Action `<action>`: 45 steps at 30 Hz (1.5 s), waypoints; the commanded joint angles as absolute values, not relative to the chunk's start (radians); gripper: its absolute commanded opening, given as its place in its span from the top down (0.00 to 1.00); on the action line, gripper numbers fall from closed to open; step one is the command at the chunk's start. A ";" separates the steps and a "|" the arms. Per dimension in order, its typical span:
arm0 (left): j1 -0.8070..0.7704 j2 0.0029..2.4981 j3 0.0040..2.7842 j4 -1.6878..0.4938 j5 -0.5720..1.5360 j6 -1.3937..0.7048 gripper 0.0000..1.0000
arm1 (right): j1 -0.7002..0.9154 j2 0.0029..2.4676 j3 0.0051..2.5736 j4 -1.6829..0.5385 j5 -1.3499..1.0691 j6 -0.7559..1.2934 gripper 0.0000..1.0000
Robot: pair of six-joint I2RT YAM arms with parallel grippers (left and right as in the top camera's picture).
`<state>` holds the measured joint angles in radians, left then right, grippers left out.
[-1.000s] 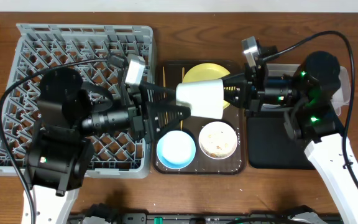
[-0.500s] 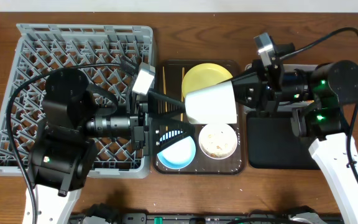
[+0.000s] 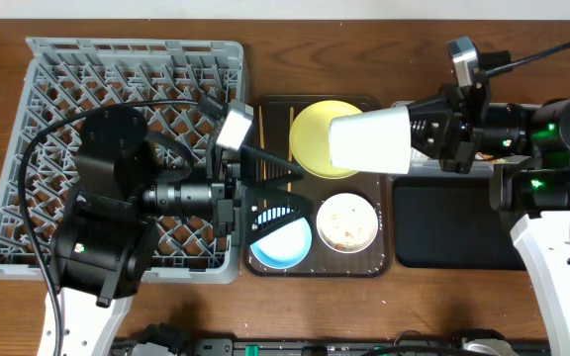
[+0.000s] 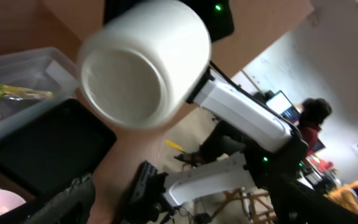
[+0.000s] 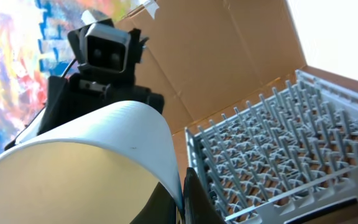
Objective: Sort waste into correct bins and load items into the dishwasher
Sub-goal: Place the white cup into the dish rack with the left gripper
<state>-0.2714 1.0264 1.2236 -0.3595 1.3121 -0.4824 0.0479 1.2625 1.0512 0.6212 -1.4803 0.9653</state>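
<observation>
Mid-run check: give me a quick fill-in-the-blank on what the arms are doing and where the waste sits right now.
1. The white cup is held in the air by the ____ gripper.
2. The left gripper hangs over the brown tray with its jaws ____.
3. The crumbs lie in the small ____ bowl on that tray.
4. The snack wrapper lies in the ____ container.

Missing words: right; open; white; clear
</observation>
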 commanded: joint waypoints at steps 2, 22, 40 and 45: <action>-0.275 1.052 1.229 -0.357 1.267 -0.476 0.09 | 0.120 1.255 1.062 0.626 -1.500 0.991 0.99; -0.276 1.111 1.229 -0.297 1.377 -0.488 0.27 | 0.321 1.338 1.061 0.640 -1.456 0.927 0.99; -0.150 1.034 1.245 -0.902 0.637 -0.371 0.37 | 0.059 1.337 1.061 0.503 -1.436 0.946 0.41; -0.005 0.998 1.249 -1.058 0.403 -0.371 0.37 | 0.069 1.337 1.060 0.164 -1.304 0.780 0.40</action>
